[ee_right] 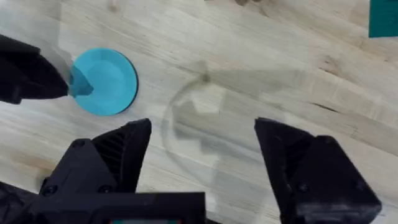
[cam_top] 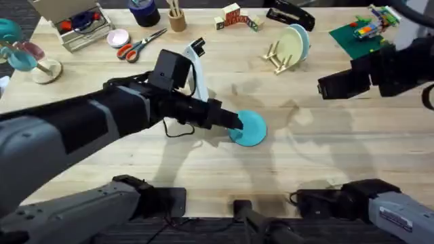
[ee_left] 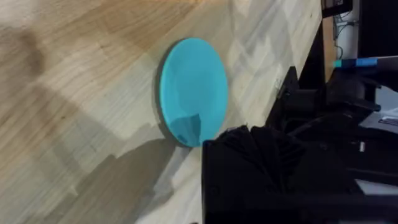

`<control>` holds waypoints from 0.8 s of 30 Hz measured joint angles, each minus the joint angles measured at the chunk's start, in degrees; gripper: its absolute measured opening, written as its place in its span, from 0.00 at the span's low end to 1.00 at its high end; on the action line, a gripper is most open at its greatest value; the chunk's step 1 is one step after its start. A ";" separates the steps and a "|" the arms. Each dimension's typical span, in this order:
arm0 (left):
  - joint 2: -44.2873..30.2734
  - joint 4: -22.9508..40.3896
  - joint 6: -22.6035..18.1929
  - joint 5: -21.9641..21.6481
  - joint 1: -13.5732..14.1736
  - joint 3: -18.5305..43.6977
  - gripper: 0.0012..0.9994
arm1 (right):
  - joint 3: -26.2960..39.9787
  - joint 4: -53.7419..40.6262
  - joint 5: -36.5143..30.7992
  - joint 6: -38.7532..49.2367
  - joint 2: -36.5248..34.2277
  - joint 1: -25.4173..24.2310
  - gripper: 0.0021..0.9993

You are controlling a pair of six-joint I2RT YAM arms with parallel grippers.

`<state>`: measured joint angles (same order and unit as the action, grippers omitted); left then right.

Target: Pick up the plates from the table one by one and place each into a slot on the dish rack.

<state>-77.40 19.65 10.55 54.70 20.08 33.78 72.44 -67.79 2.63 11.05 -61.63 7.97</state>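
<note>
Lying near the middle of the tabletop (cam_top: 298, 156), the turquoise plate (cam_top: 248, 128) is the first thing we see. It looks flat on the wood. The left pincer (cam_top: 237, 124) is at the plate's nine o'clock edge, and its dark tip covers a bit of the rim. We cannot tell if the left pincer is clenched on the plate or just touching it. From the left wrist view the plate (ee_left: 193, 91) sits just past the black finger (ee_left: 249, 168), and the finger's tip shows as a dark patch on the shiny blue.

The dish rack (cam_top: 278, 57) stands far off at about one o'clock from the blue plate. The cream-yellow plate (cam_top: 290, 45) stands upright in it, with a paler blue plate (cam_top: 304, 41) right behind.

The right pincer (ee_right: 202, 155) hangs above bare wood, well apart from the turquoise plate (ee_right: 106, 81), and it is released, with its two black fingers spread wide. In the overhead view the right pincer (cam_top: 332, 85) is at about two o'clock from the plate.
</note>
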 joint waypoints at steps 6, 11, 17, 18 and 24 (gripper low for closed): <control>-2.80 -1.50 0.24 0.00 0.00 0.00 0.04 | 0.00 0.00 0.00 0.01 0.00 0.00 1.00; -5.05 -3.51 0.33 0.01 0.00 0.00 0.04 | 0.00 0.00 0.00 0.01 0.00 0.00 1.00; -8.31 -5.58 0.42 0.04 0.00 0.00 0.04 | 0.00 0.00 0.00 0.00 0.01 0.00 1.00; -8.77 -5.83 0.42 0.04 -0.02 0.00 0.04 | 0.00 0.00 0.00 -0.01 0.00 0.00 1.00; -11.77 -7.64 0.43 0.17 0.00 0.00 0.04 | 0.00 0.00 0.00 0.01 0.00 0.00 1.00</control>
<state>-89.17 12.02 10.97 54.87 20.08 33.78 72.44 -67.79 2.63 11.06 -61.63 7.97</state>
